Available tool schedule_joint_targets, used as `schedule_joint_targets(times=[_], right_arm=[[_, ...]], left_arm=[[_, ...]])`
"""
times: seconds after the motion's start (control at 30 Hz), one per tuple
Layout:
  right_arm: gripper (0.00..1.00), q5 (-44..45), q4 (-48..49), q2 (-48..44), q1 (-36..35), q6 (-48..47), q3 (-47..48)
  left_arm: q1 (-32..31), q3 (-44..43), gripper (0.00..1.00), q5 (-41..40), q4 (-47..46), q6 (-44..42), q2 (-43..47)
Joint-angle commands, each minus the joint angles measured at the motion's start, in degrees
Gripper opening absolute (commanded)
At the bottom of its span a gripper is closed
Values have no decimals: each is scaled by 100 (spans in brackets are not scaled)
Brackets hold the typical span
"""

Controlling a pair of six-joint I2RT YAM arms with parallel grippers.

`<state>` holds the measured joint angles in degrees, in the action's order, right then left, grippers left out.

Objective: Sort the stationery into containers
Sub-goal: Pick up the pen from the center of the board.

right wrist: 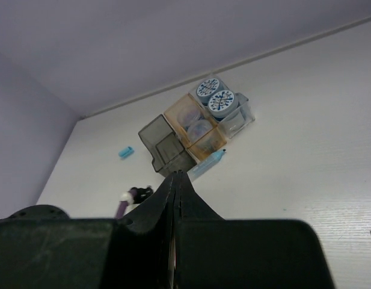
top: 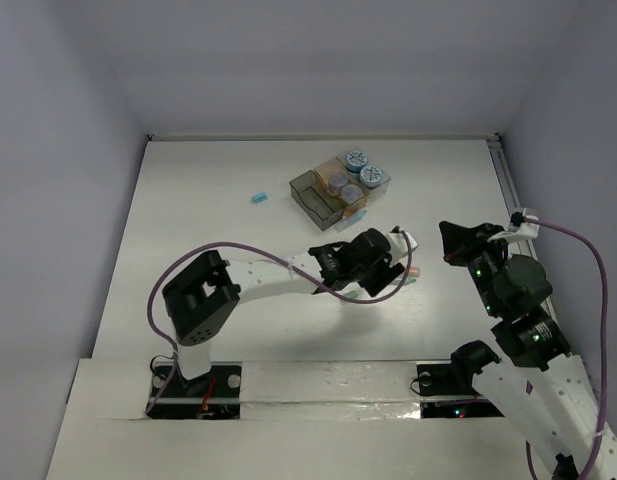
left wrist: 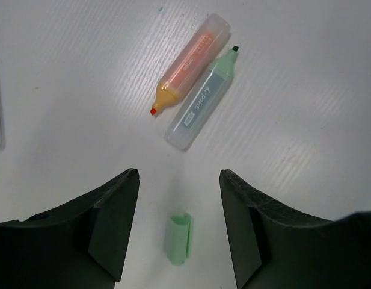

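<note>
**Left wrist view.** The left gripper [left wrist: 178, 176] is standing roughly halfway open and is gripping nothing. A green cap [left wrist: 178, 238] is lying on the table [left wrist: 305, 108] between its 2 fingers, apparently touching neither. The cap's long axis is running nearly along the direction the fingers are pointing. Just ahead of the fingertips, an uncapped orange highlighter [left wrist: 191, 63] and an uncapped green highlighter [left wrist: 203, 99] are lying side by side and touching. Both are slanting away to the gripper's right, with their tips pointing opposite ways.

**Right wrist view.** The right gripper [right wrist: 176, 177] is pressing fully shut with nothing between its fingers. The containers [right wrist: 173, 153] are sitting well ahead of it.
- 2 blue-and-white patterned rolls [right wrist: 220, 101] are sitting in the far clear box.
- Purplish cylinders [right wrist: 197, 127] are sitting in the tan box.
- A light blue highlighter [right wrist: 207, 161] is lying against the cluster's near side.
- A blue cap [right wrist: 125, 152] is lying apart, ahead and to the left.

**Top view.** The left arm is reaching across the table, so its gripper is sitting right over the loose highlighters. The right gripper is hanging off to their right, and the containers are lying farther ahead of both.

The left arm is the nearer one. Closing on the cap would be squeezing across its short axis with no turn of the wrist. The slanted highlighters would probably be asking for a wrist rotation first.
</note>
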<state>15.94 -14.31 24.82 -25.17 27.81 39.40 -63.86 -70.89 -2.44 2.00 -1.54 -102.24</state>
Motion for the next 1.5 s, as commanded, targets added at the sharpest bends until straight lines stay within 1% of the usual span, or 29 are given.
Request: schedule_joint_targets(times=[0.0, 0.23, 0.5, 0.7, 0.83, 0.9, 1.1, 1.2, 1.23, 1.27, 1.33, 1.37, 1.4, 1.43, 1.47], right_arm=[[0, 199, -195, -161, -23, -109, 191], [2, 23, -161, -171, -23, -153, 130], [3, -276, -72, 49, -23, -197, 86], [5, -276, -37, 93, -23, -206, 68], [6, -267, -20, 120, -23, -197, 51], [6, -276, -28, 146, -23, -197, 50], [7, -311, -46, 120, -23, -189, 59], [8, -311, -72, 155, -23, -189, 77], [9, -329, -72, 164, -23, -197, 86], [9, -338, -72, 198, -23, -197, 86], [16, -329, -90, 234, -23, -189, 103], [20, -329, -90, 251, -23, -189, 112], [27, -329, -90, 260, -23, -180, 112], [30, -355, -90, 252, -23, -188, 121], [32, -373, -90, 260, -23, -189, 130]], left_arm=[[40, -389, 54, -125, -165, -426, -393], [40, -899, 58, -64, -165, -786, -1051], [93, -1190, 59, 103, -165, -997, -1386], [93, -1357, 55, 191, 19, -1041, -1641], [145, -1331, 45, 217, 55, -1041, -1729], [145, -1339, 44, 209, 99, -1050, -1800], [145, -1383, 47, 217, 169, -1076, -2002], [145, -1392, 39, 217, 222, -1076, -2055], [145, -1340, 29, 391, 222, -1068, -2046], [145, -1287, 24, 411, 196, -1050, -1994], [145, -1095, 13, 411, 117, -1033, -1897], [145, -1015, 10, 385, 73, -1006, -1775], [145, -936, 5, 384, 20, -989, -1713], [145, -770, 0, 367, -67, -971, -1564], [145, -699, 0, 367, -103, -945, -1493]])
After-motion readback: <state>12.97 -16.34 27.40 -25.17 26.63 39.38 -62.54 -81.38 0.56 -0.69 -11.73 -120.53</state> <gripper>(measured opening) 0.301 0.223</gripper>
